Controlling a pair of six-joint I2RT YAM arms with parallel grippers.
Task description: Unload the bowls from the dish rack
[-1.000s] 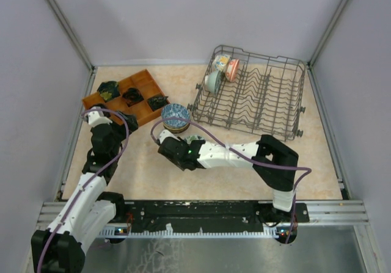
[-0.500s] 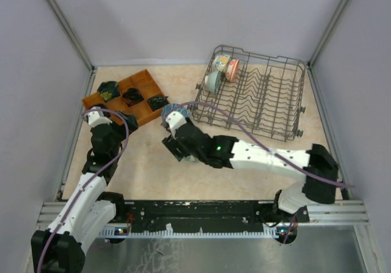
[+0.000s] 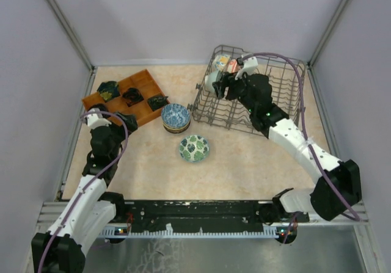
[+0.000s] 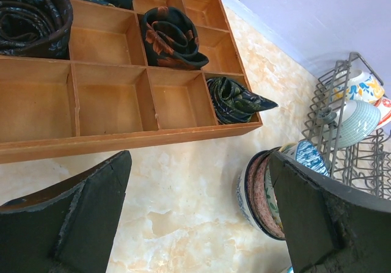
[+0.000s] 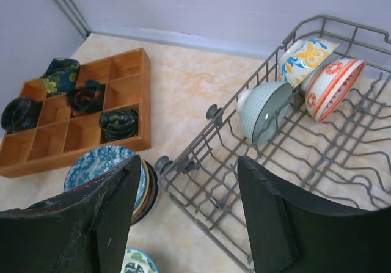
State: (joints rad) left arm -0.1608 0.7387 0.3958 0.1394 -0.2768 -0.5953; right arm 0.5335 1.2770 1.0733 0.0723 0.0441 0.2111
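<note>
Hovering over the grey wire dish rack (image 3: pixel 214 108), the right gripper (image 5: pixel 188 166) gapes empty near a ribbed teal bowl (image 5: pixel 266 111)

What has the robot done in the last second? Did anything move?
The right gripper let go of the green leaf bowl, now on the table near the stack, and swung over to the dish rack, jaws open. The left gripper, wooden tray and three racked bowls stayed put.

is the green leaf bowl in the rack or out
Out: the green leaf bowl sits upright on the table, apart from the dish rack.
</note>
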